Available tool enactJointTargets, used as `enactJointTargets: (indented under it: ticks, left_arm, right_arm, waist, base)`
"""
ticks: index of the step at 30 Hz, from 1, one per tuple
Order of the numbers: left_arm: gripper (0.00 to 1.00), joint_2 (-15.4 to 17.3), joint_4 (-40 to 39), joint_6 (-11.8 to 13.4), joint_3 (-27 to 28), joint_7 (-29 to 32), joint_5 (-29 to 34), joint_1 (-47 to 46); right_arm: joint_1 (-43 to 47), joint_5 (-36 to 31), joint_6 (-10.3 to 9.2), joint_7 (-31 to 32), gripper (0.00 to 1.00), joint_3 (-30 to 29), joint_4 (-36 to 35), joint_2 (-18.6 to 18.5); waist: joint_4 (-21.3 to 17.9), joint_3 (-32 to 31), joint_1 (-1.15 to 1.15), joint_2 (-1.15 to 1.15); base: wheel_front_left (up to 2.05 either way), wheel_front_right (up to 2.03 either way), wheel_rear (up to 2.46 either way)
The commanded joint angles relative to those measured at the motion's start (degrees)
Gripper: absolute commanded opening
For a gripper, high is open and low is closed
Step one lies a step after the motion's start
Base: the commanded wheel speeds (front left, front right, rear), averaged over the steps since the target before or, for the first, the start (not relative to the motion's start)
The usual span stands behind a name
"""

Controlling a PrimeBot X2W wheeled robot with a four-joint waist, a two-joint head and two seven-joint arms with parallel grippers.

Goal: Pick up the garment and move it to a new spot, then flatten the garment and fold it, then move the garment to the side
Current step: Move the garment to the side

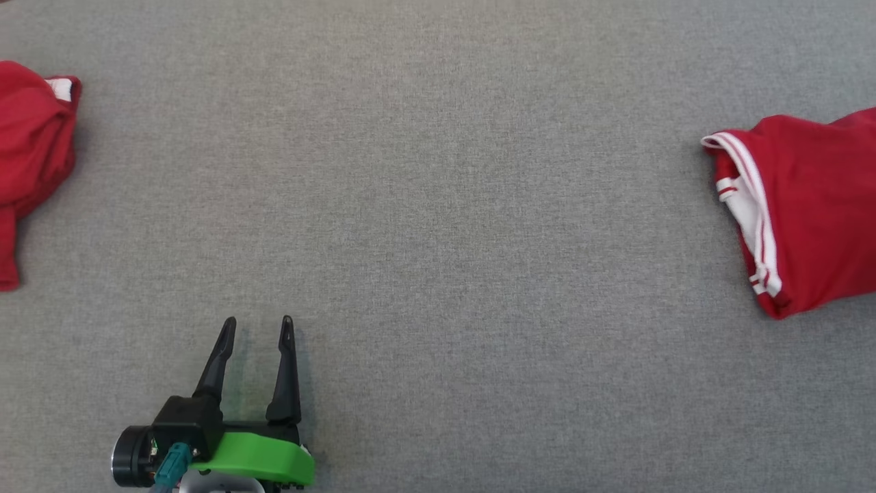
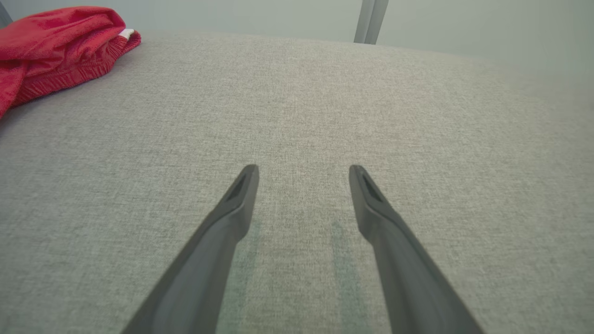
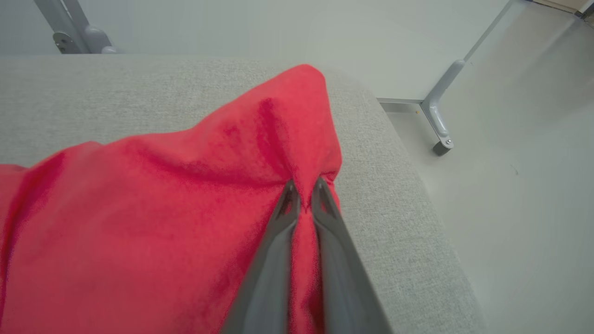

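1. My right gripper (image 3: 304,191) is pressed together, pinching a fold of the red garment (image 3: 139,208), which lies near the table (image 3: 116,93) edge on my right.
2. My left gripper (image 1: 259,320) is spread, holding nothing, over bare table.
3. Judgement: the cloth is soft, light and limp, and it will sag and trail. The white-striped edge (image 1: 749,205) offers the firmer hold.
4. A second red cloth (image 1: 31,137) lies well apart, far left.

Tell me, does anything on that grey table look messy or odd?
Yes: a red heap lies crumpled at the far left of the table, and the red garment at the right is bunched where the right gripper pinches it.
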Motion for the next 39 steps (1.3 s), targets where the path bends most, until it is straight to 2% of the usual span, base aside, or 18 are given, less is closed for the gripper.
enactJointTargets:
  ticks: [1, 5, 12, 13, 14, 15, 20, 25, 31, 34, 39]
  left_arm:
    - [1.00, 0.1, -0.1, -0.3, 0.4, 0.0, 0.4, -0.9]
    - [1.00, 0.2, -0.4, -0.7, 0.8, 0.0, 1.1, -1.5]
    - [1.00, 0.1, -0.1, -1.1, 0.9, 0.0, 1.8, -1.7]
    - [1.00, 0.1, 0.0, -1.1, 0.8, 0.0, 1.8, -1.7]
    - [1.00, 0.1, 0.1, -0.9, 0.7, 0.0, 1.6, -1.7]
    - [1.00, 0.1, 0.1, -0.8, 0.5, 0.0, 1.5, -1.7]
    - [1.00, 0.2, 0.5, -0.2, -0.1, 0.0, 0.8, -1.0]
    - [1.00, 0.1, 0.9, 0.1, -0.8, 0.0, -0.2, 0.4]
    - [1.00, 0.2, 1.3, 0.8, -1.6, 0.0, -1.6, 1.2]
    - [1.00, 0.2, 1.5, 1.0, -1.6, 0.0, -1.8, 1.4]
    - [1.00, 0.1, 2.0, 1.7, -1.1, 0.0, -2.5, 2.3]
  right_arm:
    - [-0.9, -0.7, -0.08, -0.3, 0.00, -1.0, 0.7, -0.5]
    - [-2.3, -3.6, -0.08, -1.4, 0.00, -7.0, 4.6, -2.6]
    - [-5.6, -8.3, -0.07, -3.3, 0.00, -11.8, 9.0, -0.5]
    - [-5.9, -9.6, -0.07, -3.7, 0.30, -12.5, 9.7, -0.4]
    - [-6.1, -11.0, -0.09, -3.7, 0.96, -13.3, 10.4, -0.3]
    - [-6.4, -12.3, -0.09, -4.1, 1.00, -13.9, 10.8, -0.1]
    - [-7.8, -19.1, -0.08, -8.9, 1.00, -15.7, 10.1, 1.6]
    - [-9.5, -21.0, -0.08, -11.5, 1.00, -12.2, 8.2, 2.5]
    - [-10.6, -16.7, -0.08, -15.2, 1.00, -5.6, 3.9, 1.3]
    - [-9.9, -14.6, -0.08, -17.0, 1.00, -4.1, 2.0, 1.3]
    - [-2.9, -9.6, -0.07, -20.0, 1.00, -1.5, -3.8, 4.1]
  waist:
    - [-1.0, 2.1, 0.00, 0.00]
    - [-0.8, 3.5, 0.00, 0.00]
    - [-0.7, 4.2, 0.00, 0.00]
    - [-0.7, 4.1, 0.00, 0.00]
    - [-0.7, 3.9, 0.00, 0.00]
    - [-0.6, 3.7, 0.00, 0.00]
    - [-0.7, 2.0, 0.00, 0.00]
    - [-1.1, -0.8, 0.00, 0.00]
    - [-0.2, -5.1, 0.00, 0.00]
    - [0.5, -6.4, 0.00, 0.00]
    - [2.6, -9.7, 0.00, 0.00]
  base:
    - [0.00, 0.00, 0.00]
    - [0.00, 0.00, 0.00]
    - [0.00, 0.00, 0.00]
    - [0.00, 0.00, 0.00]
    - [0.00, 0.00, 0.00]
    - [0.00, 0.00, 0.00]
    - [0.00, 0.00, 0.00]
    - [0.00, 0.00, 0.00]
    - [0.00, 0.00, 0.00]
    - [0.00, 0.00, 0.00]
    - [0.00, 0.00, 0.00]
